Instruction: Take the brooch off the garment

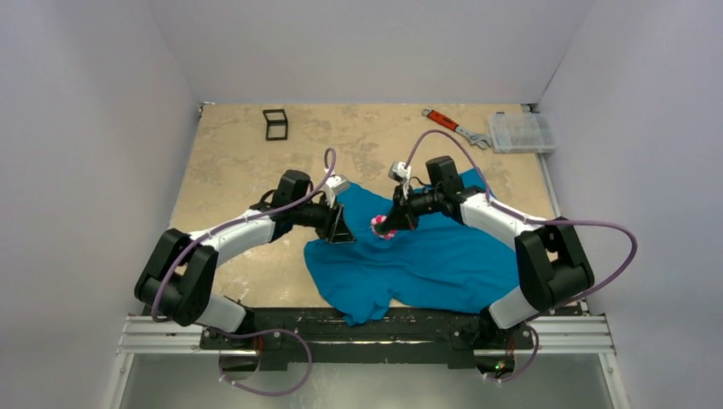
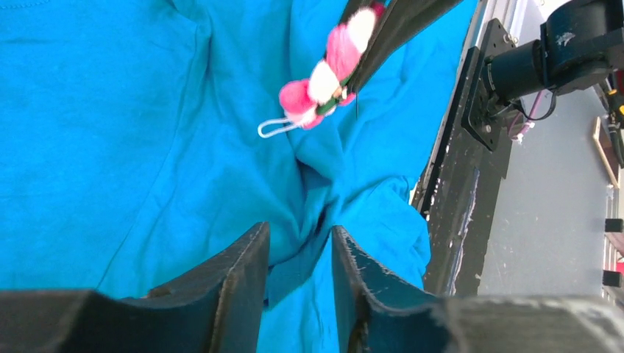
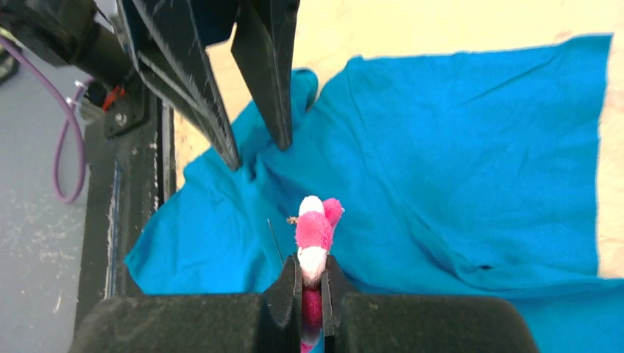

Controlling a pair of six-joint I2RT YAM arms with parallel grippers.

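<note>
The garment (image 1: 443, 260) is a teal T-shirt lying crumpled on the tan table, near the front edge. The brooch (image 1: 383, 228) is a fluffy pink and white flower. My right gripper (image 1: 394, 223) is shut on it and holds it just above the shirt. In the right wrist view the brooch (image 3: 314, 228) sticks up between the closed fingers, with a thin pin showing beside it. In the left wrist view the brooch (image 2: 324, 73) shows a wire clasp. My left gripper (image 2: 300, 235) hovers partly open over the shirt (image 2: 110, 147) at its left edge, with nothing in the jaws.
A red-handled wrench (image 1: 452, 126) and a clear plastic box (image 1: 522, 132) lie at the back right. A small black frame (image 1: 275, 124) stands at the back left. The black base rail (image 1: 367, 328) runs along the near edge under the shirt's hem.
</note>
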